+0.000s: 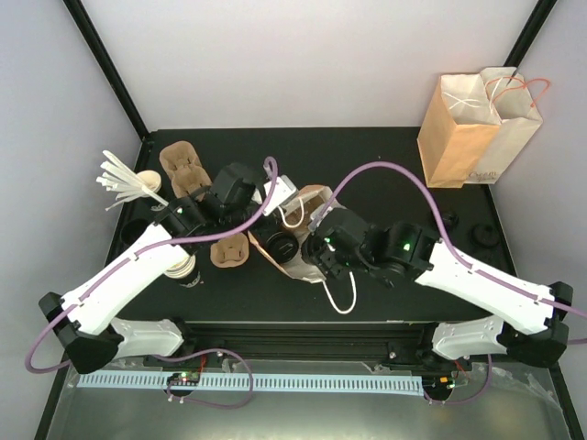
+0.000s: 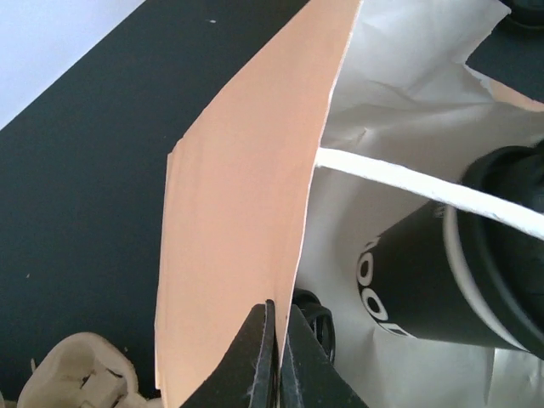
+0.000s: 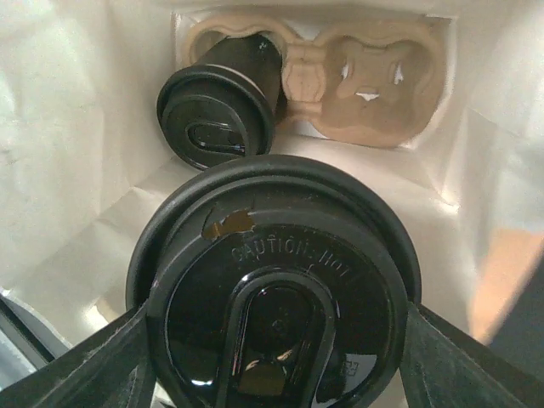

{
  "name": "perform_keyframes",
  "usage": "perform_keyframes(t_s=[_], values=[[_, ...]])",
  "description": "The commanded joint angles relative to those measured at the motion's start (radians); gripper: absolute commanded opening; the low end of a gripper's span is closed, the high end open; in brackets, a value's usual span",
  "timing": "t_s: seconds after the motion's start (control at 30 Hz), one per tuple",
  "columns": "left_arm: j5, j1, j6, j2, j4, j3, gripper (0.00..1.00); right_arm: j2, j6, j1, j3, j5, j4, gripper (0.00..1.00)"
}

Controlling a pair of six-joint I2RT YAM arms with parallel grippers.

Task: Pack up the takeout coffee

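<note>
My right gripper (image 3: 280, 361) is shut on the takeout coffee (image 3: 276, 289), a cup with a round black lid, one finger on each side of it. It hangs inside the white-lined paper bag (image 3: 76, 170). Deeper in the bag lies a cardboard carrier (image 3: 374, 85) with a second lidded cup (image 3: 221, 110) in its left pocket. My left gripper (image 2: 278, 344) is shut on the bag's tan edge (image 2: 246, 187). The black cup with white lettering (image 2: 425, 280) shows past that edge, under a white handle cord (image 2: 408, 183). From above, both grippers (image 1: 260, 218) (image 1: 316, 249) meet at the bag (image 1: 307, 197) mid-table.
Two more paper bags stand at the back right corner. Cardboard carriers (image 1: 183, 170) (image 1: 229, 249) lie left of the bag, with white stirrers (image 1: 124, 179) at the far left. A cup stack (image 1: 183, 270) sits under the left arm. Loose black lids (image 1: 483, 236) lie at the right.
</note>
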Motion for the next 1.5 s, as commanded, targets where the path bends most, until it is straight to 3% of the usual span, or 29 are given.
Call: perform_keyframes(t_s=[0.0, 0.3, 0.43, 0.6, 0.83, 1.07, 1.27, 1.47], values=[[-0.098, -0.075, 0.052, -0.074, 0.133, -0.054, 0.02, -0.023, 0.094, 0.072, -0.094, 0.142, -0.004, 0.50], [-0.158, -0.194, 0.019, -0.129, 0.251, -0.209, 0.02, -0.079, 0.324, 0.213, -0.359, 0.382, 0.229, 0.43], [-0.103, -0.202, -0.016, -0.142, 0.248, -0.214, 0.02, -0.117, 0.435, 0.248, -0.406, 0.518, 0.239, 0.43], [-0.071, -0.214, -0.024, -0.148, 0.273, -0.232, 0.02, -0.159, 0.453, 0.250, -0.448, 0.627, 0.285, 0.44], [-0.040, -0.228, -0.032, -0.108, 0.236, -0.199, 0.02, -0.099, 0.548, 0.249, -0.416, 0.765, 0.206, 0.46], [0.008, -0.232, -0.133, -0.085, 0.255, -0.177, 0.02, -0.123, 0.530, 0.223, -0.480, 0.769, 0.389, 0.46], [0.054, -0.233, -0.245, -0.069, 0.286, -0.165, 0.02, -0.215, 0.482, 0.122, -0.552, 0.596, 0.598, 0.45], [0.033, -0.234, -0.341, -0.063, 0.341, -0.193, 0.02, -0.188, 0.555, 0.099, -0.484, 0.489, 0.582, 0.43]])
